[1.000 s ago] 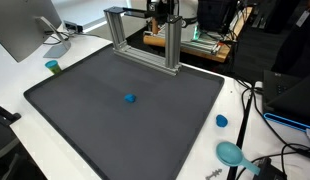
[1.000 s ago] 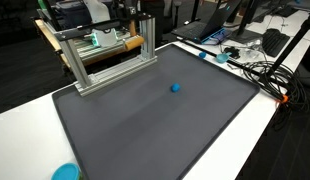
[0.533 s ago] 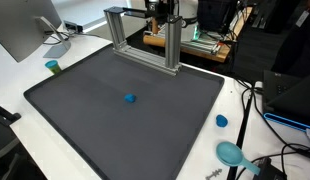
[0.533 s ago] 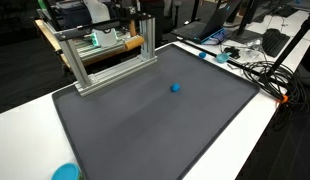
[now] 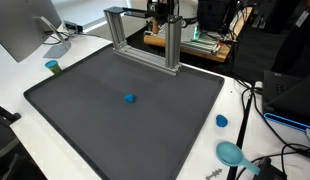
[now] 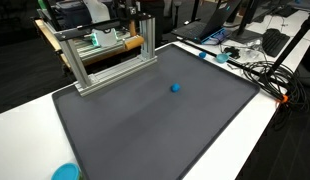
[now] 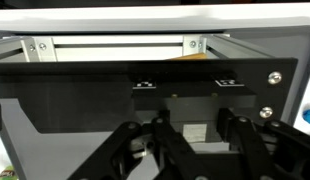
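My gripper [image 7: 193, 135] is up at the back of the table, right behind the top bar of an aluminium frame [image 5: 145, 40]. In both exterior views it shows only as a dark shape above the frame's far post [image 5: 163, 12] [image 6: 135, 12]. In the wrist view the two dark fingers stand apart with a pale patch between them and a black mount held. The frame's rail [image 7: 115, 45] fills the upper part of that view. A small blue object [image 5: 129, 98] [image 6: 175, 87] lies alone near the middle of the dark grey mat [image 5: 85, 120] [image 6: 145, 130], far from the gripper.
A monitor [image 5: 20, 30] stands at one table corner with a small teal cup [image 5: 53, 66] beside it. A blue cap [image 5: 221, 121], a teal bowl [image 5: 231, 153] and cables [image 6: 260, 70] lie on the white table edge. A blue disc [image 6: 65, 172] sits at the near edge.
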`<act>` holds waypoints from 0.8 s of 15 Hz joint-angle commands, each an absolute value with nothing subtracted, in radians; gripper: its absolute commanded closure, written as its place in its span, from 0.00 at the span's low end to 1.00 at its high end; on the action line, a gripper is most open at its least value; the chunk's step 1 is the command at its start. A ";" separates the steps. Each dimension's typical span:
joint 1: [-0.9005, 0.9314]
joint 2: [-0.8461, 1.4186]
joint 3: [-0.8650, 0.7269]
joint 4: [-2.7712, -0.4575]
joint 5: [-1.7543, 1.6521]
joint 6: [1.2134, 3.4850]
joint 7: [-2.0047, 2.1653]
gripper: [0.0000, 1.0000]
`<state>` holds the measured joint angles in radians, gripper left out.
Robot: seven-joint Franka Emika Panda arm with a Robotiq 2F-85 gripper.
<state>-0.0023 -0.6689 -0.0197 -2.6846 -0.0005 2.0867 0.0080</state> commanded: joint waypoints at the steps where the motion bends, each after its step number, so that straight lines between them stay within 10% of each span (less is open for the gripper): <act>1: -0.022 -0.688 0.029 -2.684 -0.047 2.076 0.048 0.78; 2: -0.022 -0.690 0.035 -2.684 -0.051 2.074 0.052 0.58; 3: -0.021 -0.688 0.038 -2.684 -0.053 2.075 0.055 0.78; 12: -0.006 -0.668 0.017 -2.682 -0.026 2.072 0.032 0.78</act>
<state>-0.0107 -0.6741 0.0268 -2.6840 -0.0337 2.0870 0.0385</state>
